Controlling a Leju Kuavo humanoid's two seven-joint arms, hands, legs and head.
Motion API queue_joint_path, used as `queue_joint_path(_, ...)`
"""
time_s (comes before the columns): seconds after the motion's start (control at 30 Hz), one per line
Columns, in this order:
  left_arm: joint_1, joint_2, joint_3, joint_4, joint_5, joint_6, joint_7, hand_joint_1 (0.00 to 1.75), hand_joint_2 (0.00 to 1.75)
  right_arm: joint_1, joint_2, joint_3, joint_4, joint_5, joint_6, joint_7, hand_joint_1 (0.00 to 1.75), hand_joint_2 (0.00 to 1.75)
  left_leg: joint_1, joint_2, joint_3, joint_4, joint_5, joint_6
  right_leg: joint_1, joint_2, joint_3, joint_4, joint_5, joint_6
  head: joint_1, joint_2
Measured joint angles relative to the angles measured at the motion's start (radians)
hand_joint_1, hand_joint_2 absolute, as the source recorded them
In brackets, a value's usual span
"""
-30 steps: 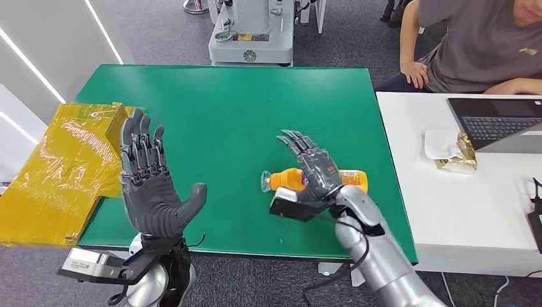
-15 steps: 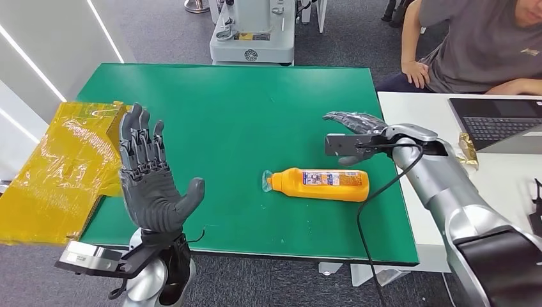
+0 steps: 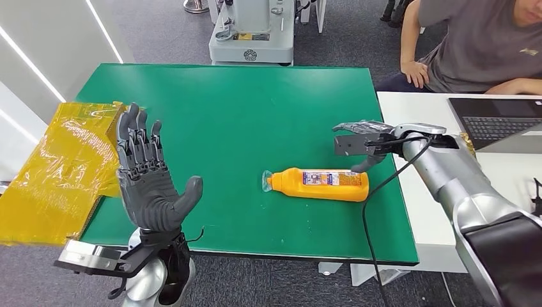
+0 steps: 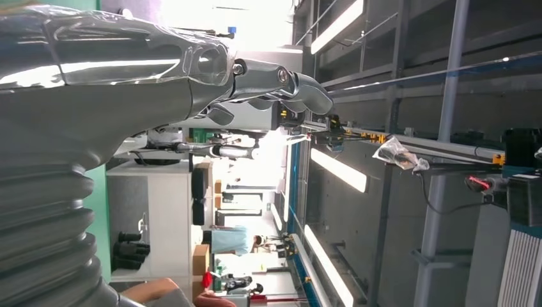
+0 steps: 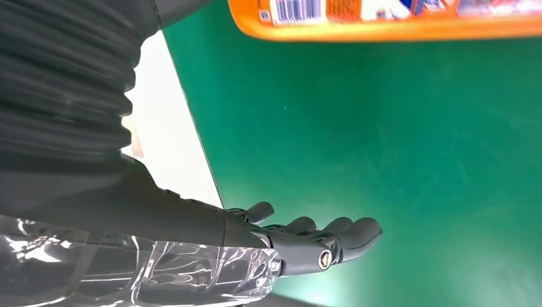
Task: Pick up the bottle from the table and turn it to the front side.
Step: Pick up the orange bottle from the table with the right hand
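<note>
An orange bottle point(image 3: 323, 183) with a clear cap lies on its side on the green table point(image 3: 243, 115), cap pointing left, label up. The right wrist view shows its barcode side point(image 5: 383, 16). My right hand point(image 3: 362, 137) hovers open just behind the bottle's base end, above the table's right edge, fingers point(image 5: 319, 240) stretched out and holding nothing. Near the table's front left corner, my left hand point(image 3: 147, 179) is raised, palm open and fingers spread, with nothing in it; its fingers point(image 4: 281, 86) also appear in the left wrist view.
A yellow-taped piece of cardboard lies over the table's left edge. A white desk point(image 3: 434, 192) on the right carries a laptop point(image 3: 498, 121) and a wrapped packet point(image 3: 457, 150). A person point(image 3: 473, 45) sits behind it. A grey machine base point(image 3: 252, 35) stands beyond the table.
One second ago my right hand lay over the bottle. It has since come down and swung back to the right, and the bottle lies uncovered. The left hand barely moved.
</note>
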Motion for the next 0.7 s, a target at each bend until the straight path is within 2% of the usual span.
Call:
queue_joint_path(0.17, 0.005, -0.004, 0.023, 0.000, 0.022, -0.078, 0.000, 0.00, 1.75, 0.037, -0.004, 0.045, 0.026, -0.005, -0.039, -0.027, 0.00, 1.75, 0.000, 0.000, 0.000, 0.000, 0.000, 0.000, 0.000, 0.000, 0.000, 0.000, 0.000, 0.000, 0.000, 0.000)
queue_joint_path(0.47, 0.016, -0.004, 0.040, 0.000, 0.025, -0.088, 0.000, 0.00, 1.75, 0.063, -0.010, 0.068, 0.047, -0.017, -0.052, -0.031, 0.00, 1.75, 0.000, 0.000, 0.000, 0.000, 0.000, 0.000, 0.000, 0.000, 0.000, 0.000, 0.000, 0.000, 0.000, 0.000)
queue_joint_path(0.7, 0.018, -0.009, 0.050, 0.000, 0.019, -0.112, 0.000, 0.00, 1.75, 0.118, -0.013, 0.084, 0.057, -0.030, -0.120, -0.033, 0.00, 1.75, 0.000, 0.000, 0.000, 0.000, 0.000, 0.000, 0.000, 0.000, 0.000, 0.000, 0.000, 0.000, 0.000, 0.000)
